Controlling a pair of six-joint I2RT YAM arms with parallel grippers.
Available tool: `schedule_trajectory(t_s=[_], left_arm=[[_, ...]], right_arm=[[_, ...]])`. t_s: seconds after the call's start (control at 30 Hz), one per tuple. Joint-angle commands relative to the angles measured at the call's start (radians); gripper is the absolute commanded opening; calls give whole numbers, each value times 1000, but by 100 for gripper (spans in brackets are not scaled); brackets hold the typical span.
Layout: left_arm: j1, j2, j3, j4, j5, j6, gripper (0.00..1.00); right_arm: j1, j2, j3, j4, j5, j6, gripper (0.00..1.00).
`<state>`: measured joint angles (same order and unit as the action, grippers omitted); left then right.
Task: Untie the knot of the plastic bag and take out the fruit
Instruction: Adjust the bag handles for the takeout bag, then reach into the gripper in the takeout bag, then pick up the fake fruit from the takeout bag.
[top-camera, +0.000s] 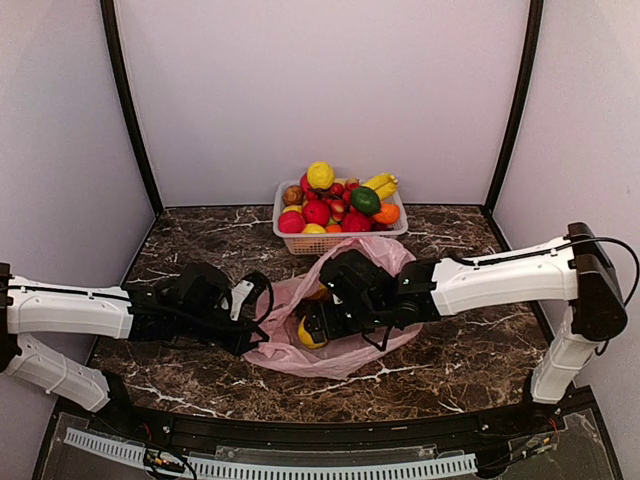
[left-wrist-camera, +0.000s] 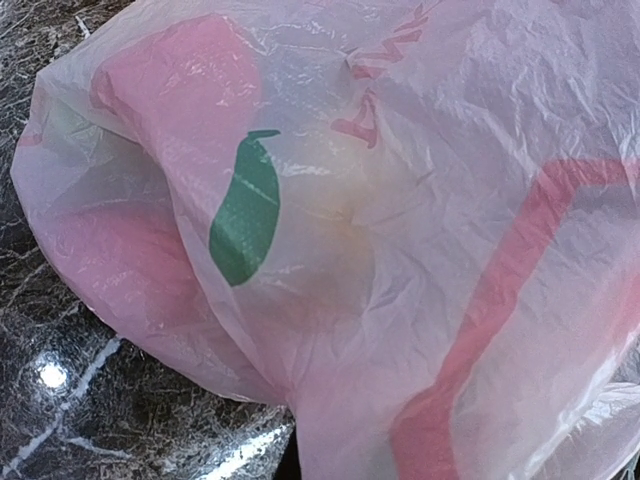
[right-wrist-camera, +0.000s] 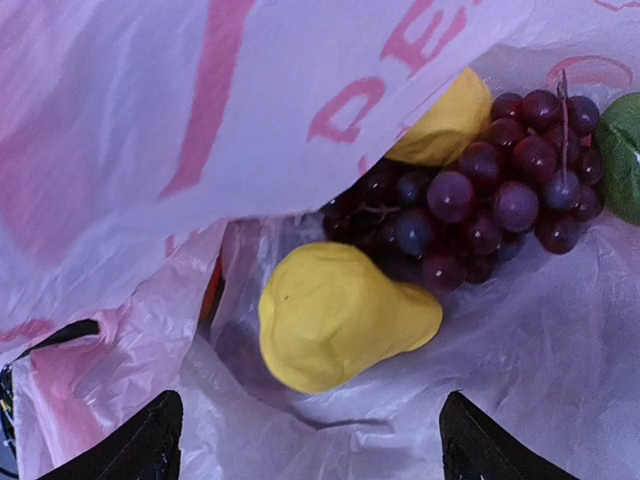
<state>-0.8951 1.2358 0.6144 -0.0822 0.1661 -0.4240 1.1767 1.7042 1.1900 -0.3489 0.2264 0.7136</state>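
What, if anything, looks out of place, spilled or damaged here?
Nothing stands out. The bag lies open and crumpled on the table, with no tear visible. A yellow fruit and grapes sit inside it. The basket stands upright behind, heaped full, nothing spilled.

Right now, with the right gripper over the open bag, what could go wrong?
The open right gripper hangs over the pear with the loose bag beside it: closing may pinch film too.
The pear lies against the grapes; a smooth, tapered fruit might squirt aside.
The left gripper seems to pinch only the bag's thin edge; a slip could close the mouth.
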Motion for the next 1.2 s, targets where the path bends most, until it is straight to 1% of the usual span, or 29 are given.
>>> schedule_trajectory(t_s=[0.0, 0.2, 0.43, 0.73, 0.8, 0.9, 0.97, 1.03, 1.17], left_arm=[[-5, -22, 1, 0, -16, 33, 1], [-5, -10, 8, -3, -10, 41, 1], [-5, -14, 11, 2, -10, 41, 1], [-5, -17, 13, 6, -2, 47, 1], [-5, -16, 14, 6, -3, 48, 1], [-5, -19, 15, 6, -6, 46, 1], [-5, -20, 18, 4, -10, 40, 1], [-5, -21, 23, -3, -26, 28, 1], [-5, -24, 40, -26, -65, -5, 1]], right_arm=[[-35, 66, 55, 9, 65, 12, 87], [-57, 147, 115, 21, 52, -16, 92], [-58, 236, 169, 26, 47, -26, 92], [-60, 334, 230, -5, 86, -24, 83], [-62, 352, 245, -18, 93, -24, 80], [-63, 362, 259, -35, 100, -24, 69], [-62, 352, 255, -34, 103, -23, 61], [-63, 332, 244, -30, 107, -26, 55], [-60, 266, 185, 13, 84, -33, 50]])
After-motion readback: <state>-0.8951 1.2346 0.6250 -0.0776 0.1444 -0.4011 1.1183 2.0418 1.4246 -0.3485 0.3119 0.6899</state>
